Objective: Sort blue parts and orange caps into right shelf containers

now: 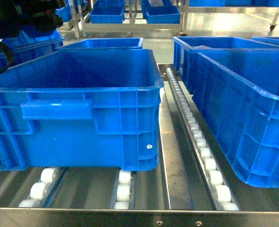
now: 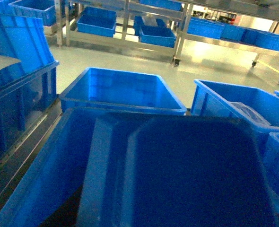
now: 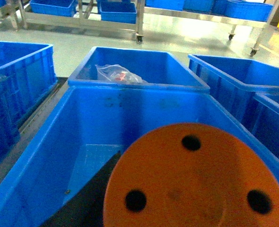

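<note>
Blue crates line a roller shelf as parts hang above them.

An orange cap (image 3: 196, 177) fills the right wrist view over a crate (image 3: 45, 161); a blue part (image 2: 191, 172) hangs over the front-left crate (image 1: 78, 90). Neither arm's jaws show; grip cannot be told.

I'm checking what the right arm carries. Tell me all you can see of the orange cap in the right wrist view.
The orange cap is a round, flat disc, plastic by its look, matte and slightly scuffed, with three dark round holes. It fills the lower right, face up to the camera, above a blue crate. What holds it is hidden.
</note>
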`<state>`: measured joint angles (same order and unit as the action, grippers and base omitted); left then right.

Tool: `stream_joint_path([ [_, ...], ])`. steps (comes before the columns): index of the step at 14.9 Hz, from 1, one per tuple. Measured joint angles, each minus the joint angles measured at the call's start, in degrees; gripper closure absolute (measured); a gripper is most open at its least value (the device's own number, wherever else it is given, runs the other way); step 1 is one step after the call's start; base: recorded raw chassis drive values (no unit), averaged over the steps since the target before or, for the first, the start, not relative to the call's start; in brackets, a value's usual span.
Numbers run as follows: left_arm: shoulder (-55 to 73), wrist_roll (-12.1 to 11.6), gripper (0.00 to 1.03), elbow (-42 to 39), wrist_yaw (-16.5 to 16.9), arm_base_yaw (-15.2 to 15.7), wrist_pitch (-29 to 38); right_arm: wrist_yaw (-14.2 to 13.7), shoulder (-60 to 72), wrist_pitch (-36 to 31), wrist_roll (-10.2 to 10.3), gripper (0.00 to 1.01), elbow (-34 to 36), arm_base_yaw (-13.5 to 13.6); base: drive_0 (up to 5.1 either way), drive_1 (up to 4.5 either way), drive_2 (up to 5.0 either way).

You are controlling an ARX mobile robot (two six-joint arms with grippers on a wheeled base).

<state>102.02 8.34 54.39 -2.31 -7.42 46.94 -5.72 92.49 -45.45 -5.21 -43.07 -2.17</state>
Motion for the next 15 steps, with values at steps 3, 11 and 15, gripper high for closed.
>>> stream_joint_path([
  [3,-0.9,0.3,0.17,-3.0,3.0,0.0,2.5,1.2,0.3,-2.3,0.4,0.09,1.1,-0.2,0.0,0.0,0.0],
  [11,-16.6,-7.3,0.46,-25.6,-4.5,1.1,9.5,6.6,-10.7,-11.5,4.2,0.53,18.1,0.4,0.0,0.0,0.0],
  [15,-28.1,-7.3,1.0,-38.4,-1.9,3.3,10.1,5.7,-22.3,-10.8,4.5,1.0,29.5,2.2,0.0,0.0,0.0],
])
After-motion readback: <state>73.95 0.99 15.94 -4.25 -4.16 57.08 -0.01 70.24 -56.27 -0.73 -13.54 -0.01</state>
